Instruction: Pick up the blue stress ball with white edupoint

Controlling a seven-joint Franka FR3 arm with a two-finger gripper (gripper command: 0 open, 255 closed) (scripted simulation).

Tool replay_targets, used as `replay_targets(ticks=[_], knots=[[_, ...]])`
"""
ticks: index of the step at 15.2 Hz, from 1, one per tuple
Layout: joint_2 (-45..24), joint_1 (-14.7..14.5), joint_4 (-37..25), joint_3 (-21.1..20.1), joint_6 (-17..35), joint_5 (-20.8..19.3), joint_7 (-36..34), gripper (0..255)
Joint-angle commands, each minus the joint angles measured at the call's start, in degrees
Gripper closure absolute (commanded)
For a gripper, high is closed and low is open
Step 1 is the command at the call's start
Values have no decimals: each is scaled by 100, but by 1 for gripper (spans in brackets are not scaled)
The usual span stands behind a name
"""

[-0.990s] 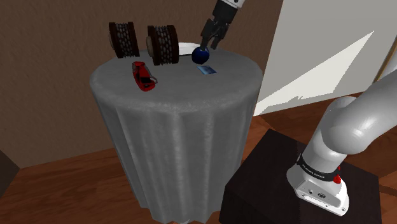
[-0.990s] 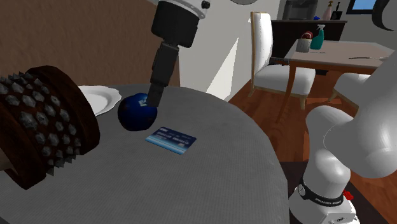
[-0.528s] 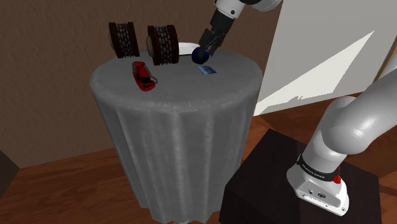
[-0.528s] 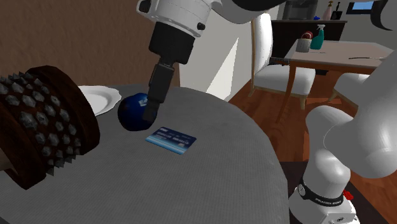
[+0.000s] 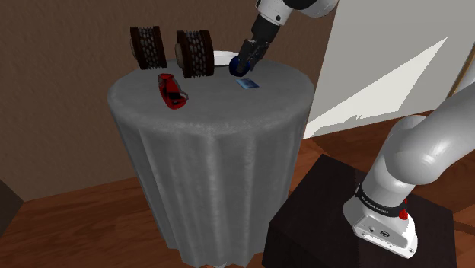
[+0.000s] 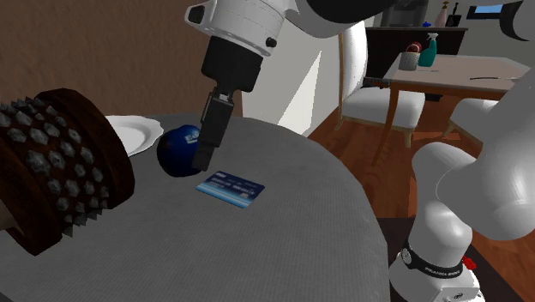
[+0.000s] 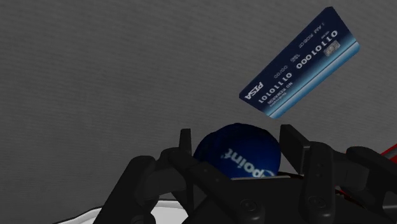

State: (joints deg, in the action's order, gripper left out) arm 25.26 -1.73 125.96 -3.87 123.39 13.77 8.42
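Upper middle of the shoulder view: blue stress ball (image 5: 239, 68), dark and glossy, down on the grey-draped round worktop (image 5: 213, 122) close to its far rim. White lettering ending in "point" across the ball (image 7: 238, 151) in the wrist view. Left of centre in the second exterior view, same ball (image 6: 176, 153) resting on the cloth.

Clamped from above by the black gripper (image 5: 245, 64): one finger against each flank of the ball in the wrist view, no gap to be made out on either side. Reaching down at a slant from the top edge of both exterior views.

Just behind the ball, a white plate (image 5: 222, 55) at the rim, partly hidden by it; touching or not, cannot tell. Just in front, toward the lower right of the frame, a blue card (image 6: 230, 188) lying flat with white digits on its face (image 7: 299, 63), apart from the ball. To the left in the shoulder view, a brown spiked roller (image 5: 194, 52) near the ball, and a second spiked roller (image 5: 145, 47) farther left. Well apart at centre left, a red object (image 5: 173, 90).

Open cloth to the right of the card and across the whole near half of the worktop. Beyond the rim, bare wood floor (image 5: 91, 205) at lower left and the dark stand (image 5: 320, 221) at lower right.
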Motion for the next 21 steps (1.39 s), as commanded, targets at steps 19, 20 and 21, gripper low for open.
replay_targets(ticks=[19, 20, 21], knots=[[-175, 43, -1296, 31, -1117, -134, -222, 255], [-178, 44, -1309, 31, -1128, -135, -224, 255], [-178, 44, -1310, 31, -1128, -135, -224, 255]])
